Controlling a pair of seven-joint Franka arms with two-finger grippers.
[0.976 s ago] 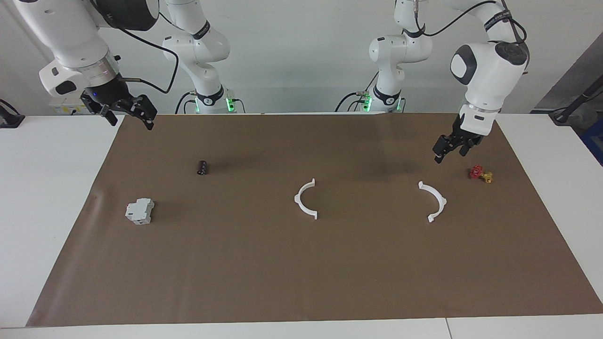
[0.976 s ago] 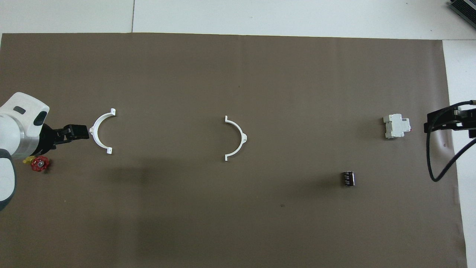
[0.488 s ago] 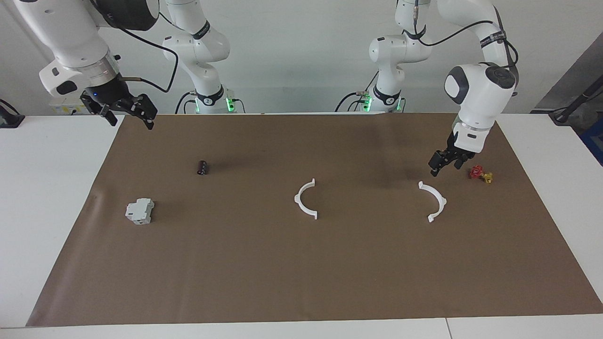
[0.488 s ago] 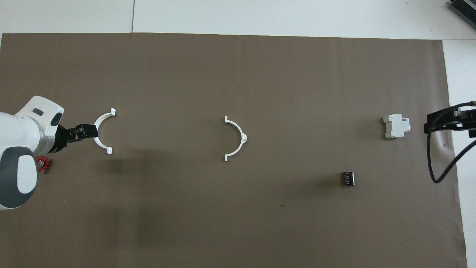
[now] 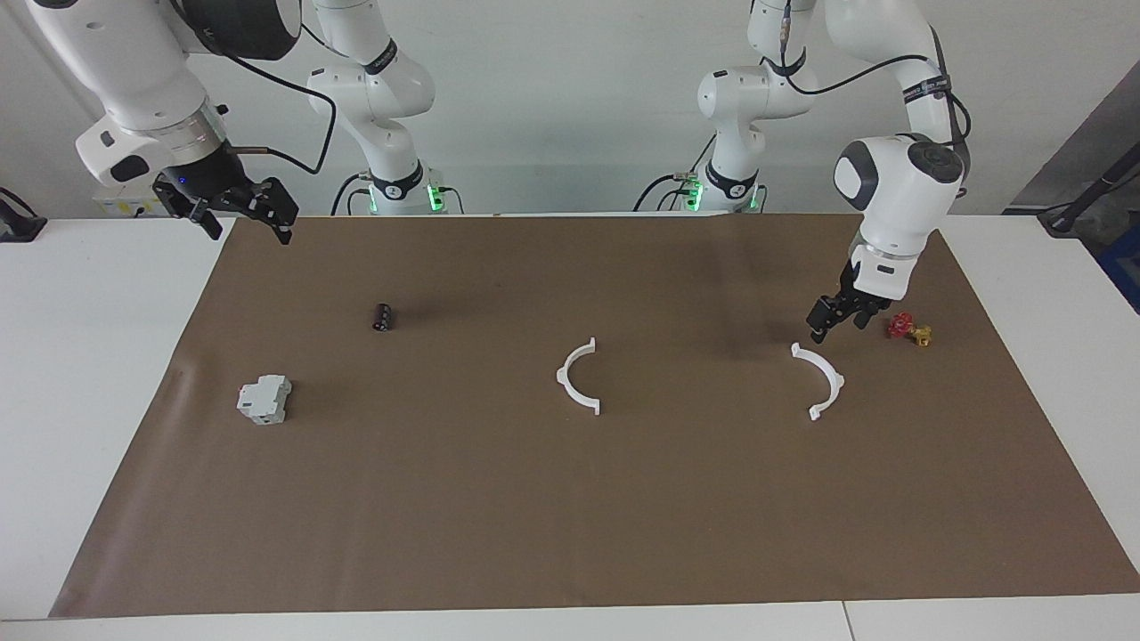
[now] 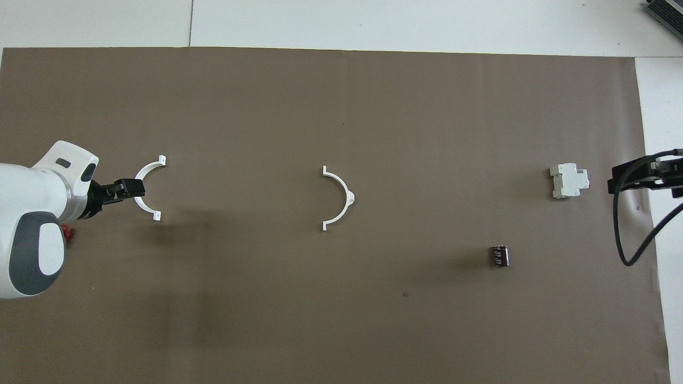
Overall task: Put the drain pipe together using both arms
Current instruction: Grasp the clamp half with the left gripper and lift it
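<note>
White plastic half-rings lie apart: one (image 5: 581,377) mid-frame, one (image 5: 821,381) at right. Our left tool (image 5: 833,319), jaws open, hovers just above the latter; our right tool (image 5: 233,206) waits open, upper left. We fear a skewed descent could flick the thin ring away.

Brown sheet (image 5: 499,499): matt, paper-like, faintly creased at one edge. Half-rings (image 5: 580,377) (image 5: 821,381): smooth white plastic. Counter (image 5: 80,374): smooth white. Arm shells (image 5: 899,178): glossy white plastic. Block (image 5: 264,399): grey-white plastic.
</note>
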